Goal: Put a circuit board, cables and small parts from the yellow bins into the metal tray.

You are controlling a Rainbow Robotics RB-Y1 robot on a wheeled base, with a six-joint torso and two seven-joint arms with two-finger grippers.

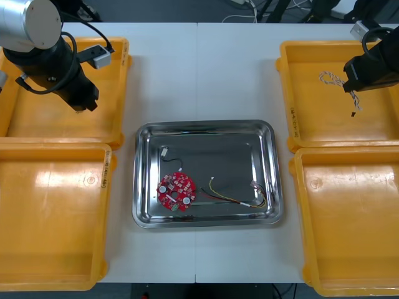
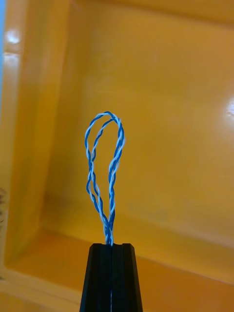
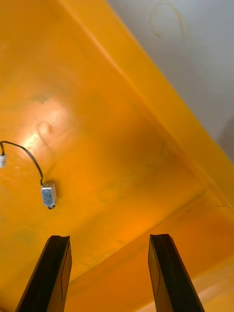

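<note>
**Operator:** State the position of each arm.

**Technician:** The right arm (image 1: 374, 68) is over the far right yellow bin (image 1: 312, 131), at 2 o'clock from the metal tray (image 1: 267, 131). The right jaws are pressed together on the twisted blue and white cable (image 2: 108, 229). The grip sits at one point only. A loop stands free beyond the tips and a tail hangs below. I cannot tell whether the tail is clear of the bin floor.

**Operator:** And the left arm (image 1: 50, 62)?

**Technician:** It is over the far left yellow bin (image 1: 118, 93), at 10 o'clock from the tray. The left jaws stand apart and hold nothing. A small metal part (image 3: 48, 195) on a black lead lies in the bin just beyond one finger (image 3: 56, 263).

**Operator:** What can fail on the transfer?

**Technician:** There are three likely faults.
- **Slip:** the cable is thin and springy, so a sharp move may pull it out of the pinch.
- **Snag:** the route to the tray runs toward 8 o'clock across the bin wall, and a low carry may hook the loop or tail on the rim.
- **Disturbance:** the tray already holds the circuit board (image 1: 176, 190) at 7 o'clock and the red and yellow cable (image 1: 237, 198) at 5 o'clock. A trailing tail may drag either one.

**Operator:** What is the countermeasure?

**Technician:** Lift high before traversing. Release over the bare floor at 1 o'clock of the tray.
</note>
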